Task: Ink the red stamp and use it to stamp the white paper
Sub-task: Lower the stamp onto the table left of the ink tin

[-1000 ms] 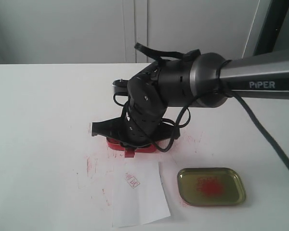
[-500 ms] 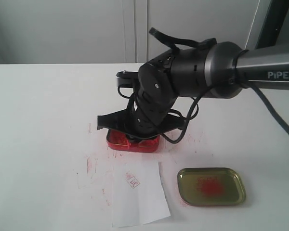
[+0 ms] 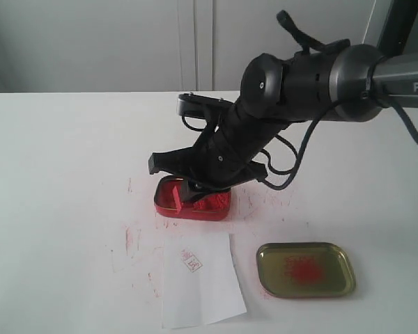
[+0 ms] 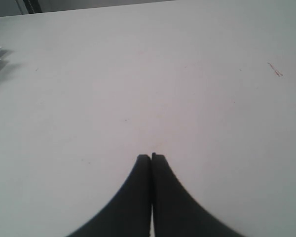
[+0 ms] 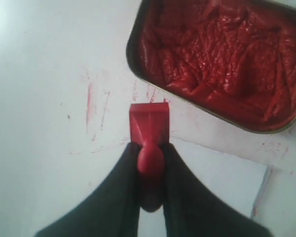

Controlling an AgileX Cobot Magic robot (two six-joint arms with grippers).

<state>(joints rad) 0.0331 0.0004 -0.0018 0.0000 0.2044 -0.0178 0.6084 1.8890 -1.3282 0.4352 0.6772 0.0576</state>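
1. My right gripper point(image 5: 149, 148) is clenched on the stamp point(image 5: 149, 126), with the narrow handle pinched between both fingers point(image 5: 123, 187) and the square base sticking out past the tips.
2. In the right wrist view the base sits just outside the rim of the red ink tin point(image 5: 130, 49), over bare, red-scratched table point(image 5: 39, 98), with the white paper point(image 5: 222, 182) close by.
3. In the exterior view the right gripper point(image 3: 191, 189) hangs over the tin point(image 3: 188, 213). The stamp is mostly hidden by the fingers there, so I cannot tell how high it is above the ink.
4. The paper point(image 3: 202, 285) lies on the table just in front of the tin and carries one small red imprint point(image 3: 191, 261).
5. A gold lid point(image 3: 338, 278) with a red smudge point(image 3: 303, 268) rests just to the right of the paper, apart from it.
6. My left gripper point(image 4: 151, 158) has its fingers pressed together on nothing, over plain white table point(image 4: 148, 74).
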